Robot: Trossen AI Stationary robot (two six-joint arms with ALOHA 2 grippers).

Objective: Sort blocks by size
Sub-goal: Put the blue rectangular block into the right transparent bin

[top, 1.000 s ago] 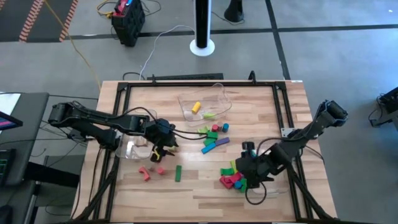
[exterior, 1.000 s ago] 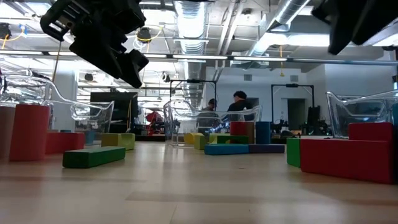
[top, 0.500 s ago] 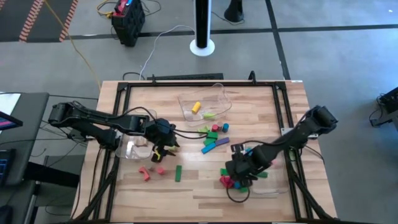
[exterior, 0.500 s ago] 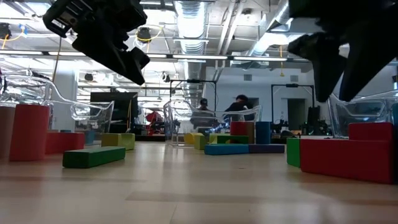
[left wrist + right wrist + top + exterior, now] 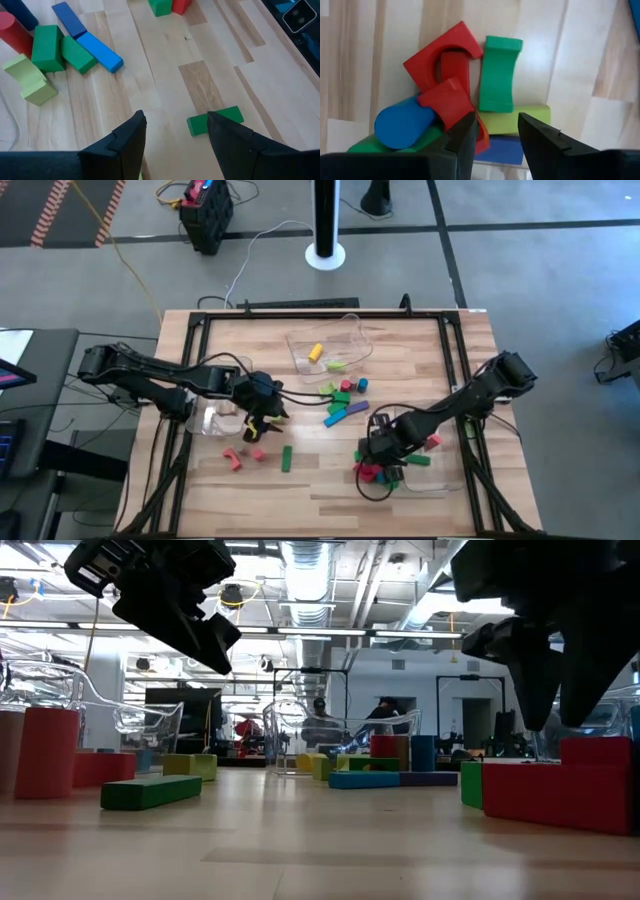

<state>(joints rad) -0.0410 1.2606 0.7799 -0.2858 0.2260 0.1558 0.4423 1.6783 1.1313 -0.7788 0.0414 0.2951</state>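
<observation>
A heap of blocks lies near the table's right front: a red arch, a green arch, a red block, a blue cylinder and a lime bar. My right gripper hangs open just above this heap, pointing down, with the lime bar below the gap. Left of centre, my left gripper stays open in the air above a green bar, which lies flat on the table. A second cluster of blocks lies at mid-table.
A clear bin at the far middle holds a yellow and a green block. Another clear bin sits under my left arm, and a third stands by the right front edge. Two red blocks lie front left.
My right gripper has sunk and gone toward the table's left, from beside the heap to right above it, tipping more steeply down. In the low view it has come down into the picture over the red blocks. The blocks have kept still.
</observation>
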